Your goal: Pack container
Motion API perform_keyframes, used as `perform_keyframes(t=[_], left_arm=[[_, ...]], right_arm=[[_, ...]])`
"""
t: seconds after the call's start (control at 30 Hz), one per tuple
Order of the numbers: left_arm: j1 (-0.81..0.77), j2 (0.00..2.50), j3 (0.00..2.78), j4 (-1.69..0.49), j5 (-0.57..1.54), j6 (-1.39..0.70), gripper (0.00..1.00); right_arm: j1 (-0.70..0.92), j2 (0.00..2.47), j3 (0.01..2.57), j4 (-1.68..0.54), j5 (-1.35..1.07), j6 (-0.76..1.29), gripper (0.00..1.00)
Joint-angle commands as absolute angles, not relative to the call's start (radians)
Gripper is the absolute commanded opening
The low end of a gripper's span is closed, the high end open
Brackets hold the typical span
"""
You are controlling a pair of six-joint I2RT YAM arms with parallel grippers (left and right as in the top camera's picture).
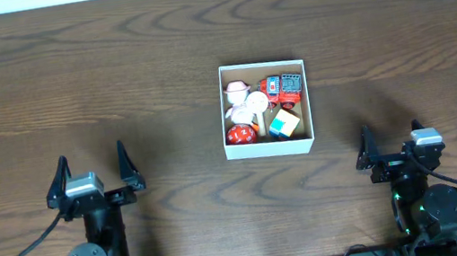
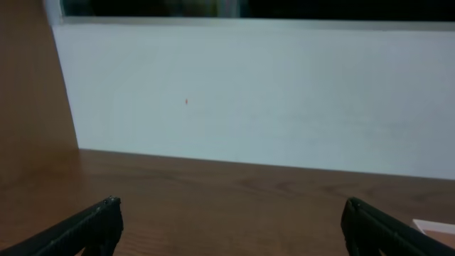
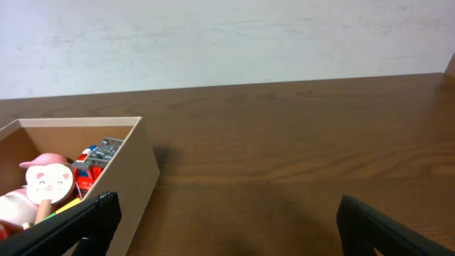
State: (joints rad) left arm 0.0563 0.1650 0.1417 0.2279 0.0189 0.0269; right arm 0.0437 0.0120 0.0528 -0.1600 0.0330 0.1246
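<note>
The wooden table (image 1: pixel 111 73) fills the frame. The container (image 1: pixel 270 147) sits just right of centre, well apart from both arms. The left gripper (image 1: pixel 91 157) at lower left and the right gripper (image 1: pixel 390 133) at lower right both stand wide open, holding nothing. In the box lie about 5 toys, among them a pig paddle (image 1: pixel 257 103) and a coloured cube (image 1: pixel 283 123). Packing looks done; a careless reach could shove the light box or tip the piled toys out
</note>
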Motion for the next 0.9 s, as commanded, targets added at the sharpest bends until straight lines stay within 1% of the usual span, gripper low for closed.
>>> perform_keyframes(t=[0.0,0.3,0.63,0.87], left_arm=[[0.06,0.102,0.118,0.234,0.015,0.036,0.98],[0.06,0.007,0.07,0.234,0.054,0.025,0.98],[0.057,0.002,0.035,0.233,0.072,0.025,0.98],[0.02,0.002,0.004,0.212,0.071,0.026,0.98]], right_arm=[[0.052,0.006,0.044,-0.159,0.029,0.115,0.99],[0.052,0.006,0.044,-0.159,0.029,0.115,0.99],[0.052,0.006,0.044,-0.159,0.029,0.115,0.99],[0.052,0.006,0.044,-0.159,0.029,0.115,0.99]])
